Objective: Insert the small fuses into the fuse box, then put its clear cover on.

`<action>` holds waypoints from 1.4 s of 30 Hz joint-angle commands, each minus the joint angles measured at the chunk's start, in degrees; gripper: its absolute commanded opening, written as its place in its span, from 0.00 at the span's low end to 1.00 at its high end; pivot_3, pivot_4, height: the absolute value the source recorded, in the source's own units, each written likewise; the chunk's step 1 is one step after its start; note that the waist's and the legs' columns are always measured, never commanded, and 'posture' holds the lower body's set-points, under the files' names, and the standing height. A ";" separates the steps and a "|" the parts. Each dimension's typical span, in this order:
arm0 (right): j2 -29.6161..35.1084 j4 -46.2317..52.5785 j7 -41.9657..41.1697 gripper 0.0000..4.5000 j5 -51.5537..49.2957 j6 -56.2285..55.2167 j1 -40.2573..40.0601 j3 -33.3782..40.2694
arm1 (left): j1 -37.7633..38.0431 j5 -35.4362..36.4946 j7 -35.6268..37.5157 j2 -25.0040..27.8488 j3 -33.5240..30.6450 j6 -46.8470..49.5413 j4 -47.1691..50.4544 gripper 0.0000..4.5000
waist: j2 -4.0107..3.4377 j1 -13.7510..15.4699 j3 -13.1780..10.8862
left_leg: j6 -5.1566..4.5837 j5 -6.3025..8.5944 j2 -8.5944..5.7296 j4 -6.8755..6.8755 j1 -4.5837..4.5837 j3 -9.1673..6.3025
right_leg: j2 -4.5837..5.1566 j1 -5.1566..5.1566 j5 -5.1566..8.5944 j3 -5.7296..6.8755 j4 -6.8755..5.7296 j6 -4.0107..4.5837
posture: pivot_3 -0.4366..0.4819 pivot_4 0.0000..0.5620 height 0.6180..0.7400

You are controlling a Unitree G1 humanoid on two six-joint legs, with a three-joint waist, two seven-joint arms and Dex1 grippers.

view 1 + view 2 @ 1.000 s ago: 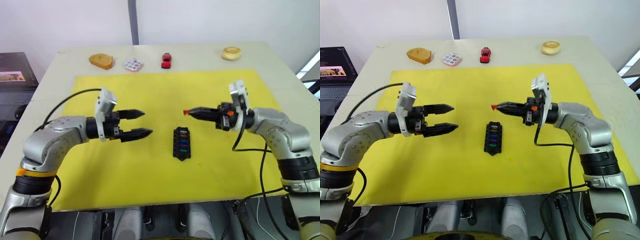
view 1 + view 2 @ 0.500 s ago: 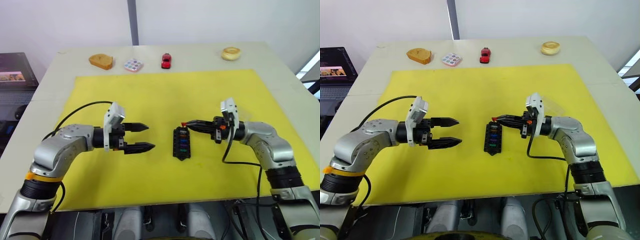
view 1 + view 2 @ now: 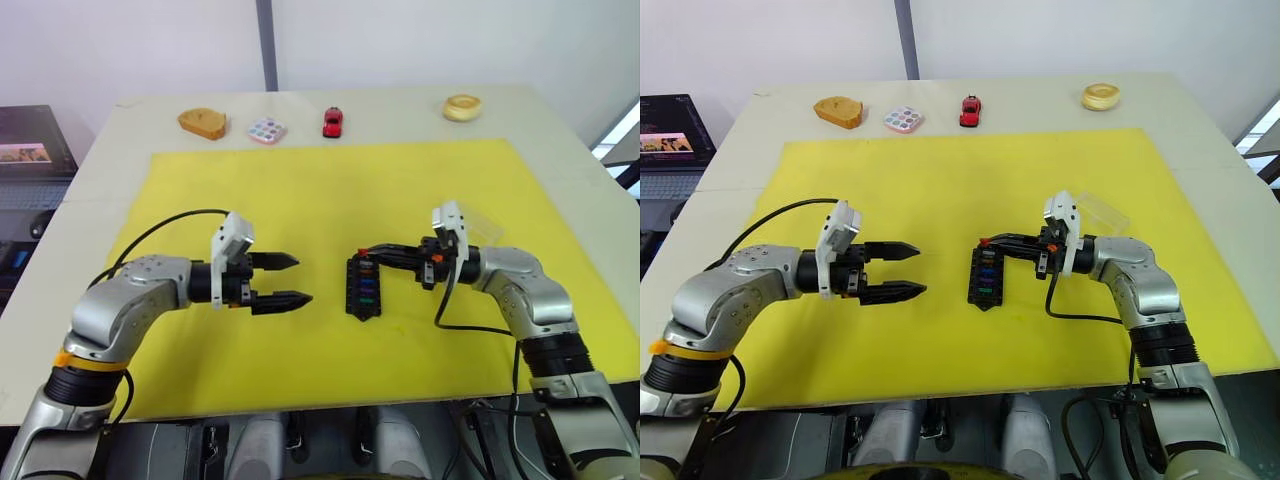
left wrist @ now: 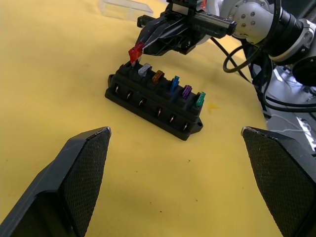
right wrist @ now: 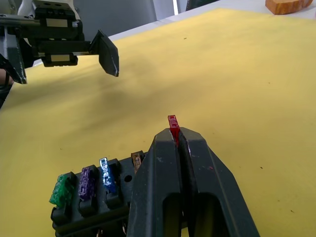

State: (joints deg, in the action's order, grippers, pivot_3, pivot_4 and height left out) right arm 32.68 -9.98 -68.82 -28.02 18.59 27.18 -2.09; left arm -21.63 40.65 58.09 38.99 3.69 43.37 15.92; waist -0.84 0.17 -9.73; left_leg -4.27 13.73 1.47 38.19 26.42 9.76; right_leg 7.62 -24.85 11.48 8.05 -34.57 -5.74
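The black fuse box (image 3: 363,288) lies mid-mat with several small fuses standing in one row: grey (image 4: 143,69), tan (image 4: 157,76), blue (image 4: 174,83), purple (image 4: 186,92) and green (image 4: 199,99). My right gripper (image 3: 368,251) is shut on a red fuse (image 4: 134,52), held just above the box's far end beside the grey fuse; whether it touches the slot I cannot tell. My left gripper (image 3: 292,280) hangs open a short way left of the box, holding nothing. The clear cover (image 3: 1100,210) lies on the mat behind my right wrist.
Along the table's far edge sit a brown wooden piece (image 3: 203,122), a pastel-dotted palette (image 3: 267,130), a red toy car (image 3: 333,121) and a round cream-coloured object (image 3: 462,106). The yellow mat (image 3: 320,190) covers most of the table. A laptop (image 3: 665,135) stands off the table's left.
My right gripper carried the red fuse down to the far end of the fuse box. My left gripper drifted slightly right and lower, still open.
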 commanded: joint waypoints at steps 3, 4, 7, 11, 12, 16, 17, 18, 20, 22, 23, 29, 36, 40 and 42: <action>-0.63 -1.31 -0.18 0.00 0.74 -1.48 1.15 1.05 | 0.30 1.14 -0.35 -0.46 -1.53 0.23 2.07 0.99 | 0.00 0.01 0.00 | -0.03 -0.02 0.00 0.02 -0.02 -0.01 | 0.00 0.02 0.00 0.00 -0.02 0.00 | 0.48 0.27 1.00; -0.68 -1.74 -0.29 0.00 0.96 -1.74 1.29 1.02 | 0.28 1.14 -0.41 -0.55 -1.51 0.29 2.04 0.99 | 0.00 -0.02 0.00 | -0.04 -0.02 0.00 0.02 -0.02 -0.01 | 0.00 0.02 0.00 0.00 -0.02 0.00 | 0.48 0.27 1.00; -0.83 -2.60 -0.45 0.00 1.50 -2.34 1.48 0.80 | 0.29 1.26 -0.68 -0.77 -1.58 0.41 2.03 0.99 | 0.00 -0.01 0.00 | -0.06 -0.04 0.00 0.02 -0.03 -0.01 | 0.00 0.02 0.00 0.00 -0.03 0.00 | 0.48 0.27 1.00; -1.15 -4.01 -0.62 0.00 2.07 -3.27 1.97 0.76 | 0.59 1.39 -1.01 -1.00 -1.66 0.53 2.31 0.99 | 0.00 -0.03 0.00 | -0.06 -0.04 0.00 0.04 -0.05 -0.02 | 0.00 0.05 0.00 0.00 -0.04 0.00 | 0.48 0.27 1.00; -1.23 -4.19 -0.73 0.00 2.12 -3.37 2.06 0.82 | 0.71 1.44 -1.10 -1.05 -1.69 0.56 2.41 0.99 | 0.00 -0.03 0.00 | -0.06 -0.04 0.00 0.04 -0.05 -0.02 | 0.00 0.05 0.00 0.00 -0.05 0.00 | 0.48 0.27 1.00; -1.28 -3.52 -1.13 0.00 1.31 -2.53 2.25 1.28 | 1.35 2.07 -1.58 -1.15 -2.12 1.17 3.06 0.99 | 0.00 -0.12 0.00 | -0.10 -0.06 0.00 0.05 -0.06 -0.02 | 0.00 0.05 0.00 0.00 -0.07 0.00 | 0.48 0.27 1.00; -1.15 -3.15 -1.31 0.00 1.12 -2.27 2.21 1.35 | 1.45 2.22 -1.68 -1.13 -2.20 1.33 3.17 0.99 | 0.00 -0.12 0.00 | -0.11 -0.07 0.00 0.05 -0.06 -0.03 | 0.00 0.05 0.00 0.00 -0.08 0.00 | 0.48 0.27 1.00; -0.96 -2.68 -1.43 0.00 0.77 -1.80 2.34 1.55 | 1.53 2.30 -1.72 -1.08 -2.24 1.39 3.15 0.99 | 0.00 -0.11 0.00 | -0.11 -0.07 0.00 0.06 -0.06 -0.03 | 0.00 0.05 0.00 0.00 -0.10 0.00 | 0.48 0.27 1.00; -0.65 -1.83 -1.57 0.00 0.28 -0.99 2.64 1.99 | 1.64 2.50 -1.82 -1.01 -2.28 1.53 3.11 0.99 | 0.00 -0.11 0.00 | -0.11 -0.07 0.00 0.07 -0.07 -0.03 | 0.00 0.06 0.00 0.00 -0.12 0.00 | 0.48 0.27 1.00; -0.48 -1.10 -1.51 0.00 -0.18 -0.12 3.11 2.49 | 1.64 2.61 -1.91 -1.02 -2.26 1.60 3.09 0.99 | 0.00 -0.12 0.00 | -0.11 -0.07 0.00 0.08 -0.07 -0.03 | 0.01 0.05 0.00 0.00 -0.15 0.00 | 0.48 0.27 1.00; -0.46 -0.93 -1.50 0.00 -0.20 -0.02 3.32 2.64 | 1.63 2.66 -1.91 -1.03 -2.25 1.65 3.09 0.99 | 0.00 -0.13 0.00 | -0.11 -0.07 0.00 0.08 -0.07 -0.04 | 0.01 0.05 0.00 0.00 -0.16 0.00 | 0.48 0.27 1.00; -0.71 -2.06 -1.88 0.00 0.44 -1.02 3.94 2.16 | 1.72 2.63 -1.84 -1.15 -2.06 1.58 3.05 0.99 | 0.00 -0.14 0.00 | -0.11 -0.07 -0.01 0.12 -0.07 -0.04 | 0.02 0.03 0.02 -0.01 -0.28 0.02 | 0.48 0.27 1.00; -0.75 -4.05 -2.80 0.00 1.86 -2.91 3.76 1.37 | 2.32 3.24 -2.58 -1.28 -2.55 2.09 3.67 0.99 | 0.00 -0.22 0.00 | -0.12 -0.08 -0.01 0.14 -0.08 -0.04 | 0.02 0.02 0.03 -0.02 -0.32 0.02 | 0.48 0.27 1.00; -0.93 -5.24 -3.46 0.00 2.98 -4.13 4.07 0.90 | 2.47 3.45 -2.91 -1.23 -2.81 2.36 3.79 0.99 | 0.00 -0.46 0.00 | -0.13 -0.08 -0.01 0.14 -0.08 -0.05 | 0.02 0.03 0.04 -0.02 -0.35 0.01 | 0.48 0.27 1.00; -1.09 -5.84 -3.66 0.00 3.41 -4.67 4.25 0.78 | 2.56 3.51 -3.10 -1.20 -2.91 2.42 3.79 0.99 | 0.00 -0.70 0.00 | -0.13 -0.09 -0.01 0.14 -0.08 -0.05 | 0.02 0.03 0.04 -0.02 -0.35 0.01 | 0.48 0.27 1.00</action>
State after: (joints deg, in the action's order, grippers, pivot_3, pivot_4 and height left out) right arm 31.83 -16.03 -71.97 -24.86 15.09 30.23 -1.74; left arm -18.72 43.14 54.96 37.68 2.49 45.80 17.90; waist -0.84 -0.53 -9.73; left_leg -4.40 13.65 1.46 38.33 26.33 9.71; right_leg 7.64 -24.81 11.53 8.04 -34.93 -5.73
